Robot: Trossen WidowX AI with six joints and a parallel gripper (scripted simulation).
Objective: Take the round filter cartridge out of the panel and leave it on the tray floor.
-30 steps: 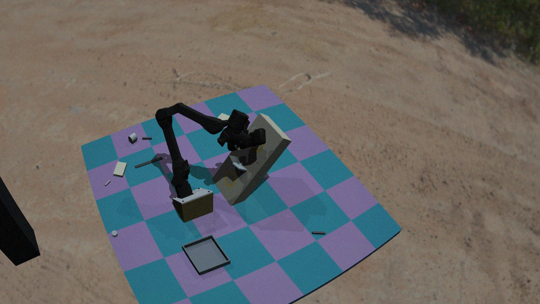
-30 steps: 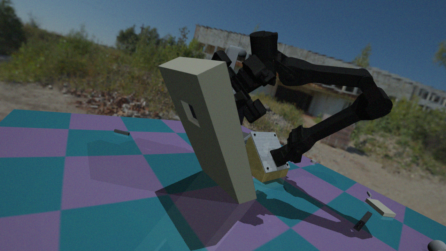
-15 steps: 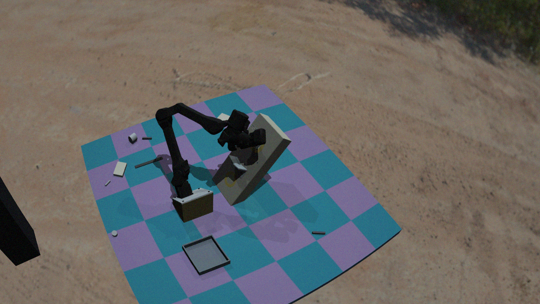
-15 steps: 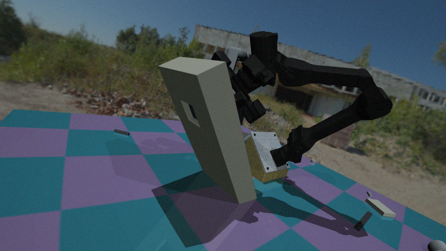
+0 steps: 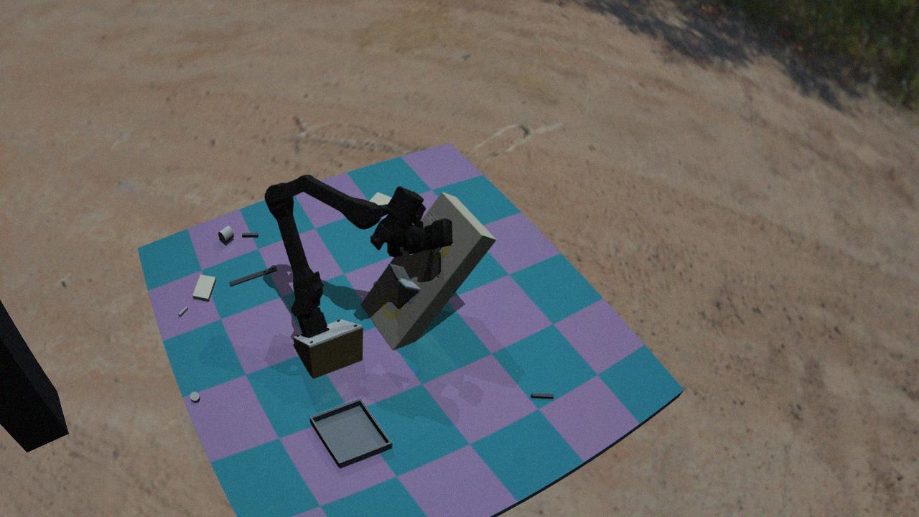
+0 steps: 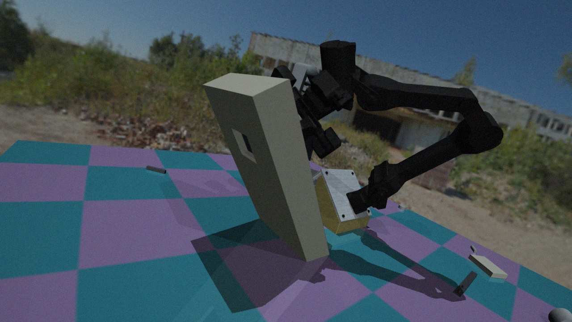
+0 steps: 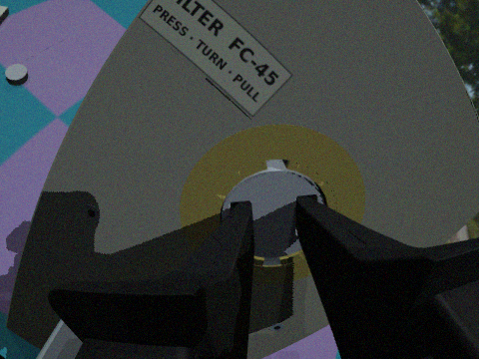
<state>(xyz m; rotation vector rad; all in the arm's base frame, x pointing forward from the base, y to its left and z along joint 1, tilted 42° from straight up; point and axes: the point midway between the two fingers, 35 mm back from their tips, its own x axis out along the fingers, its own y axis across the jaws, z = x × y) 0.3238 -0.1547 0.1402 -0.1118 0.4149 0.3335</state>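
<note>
One hand (image 7: pixel 274 233) grips one cartridge (image 7: pixel 273 195); one tray (image 5: pixel 350 431).

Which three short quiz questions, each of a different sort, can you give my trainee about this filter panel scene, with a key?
1. True or false: the filter cartridge already lies in the tray.
2. Which words stand under "FILTER FC-45" on the label? A) PRESS, TURN, PULL B) LIFT, SLIDE C) PUSH, LOCK
3. Fill in: the ring around the cartridge is coloured ____.

Key:
1. False: it sits in the service panel, and the gripper is shut on it.
2. A
3. Yellow
</note>
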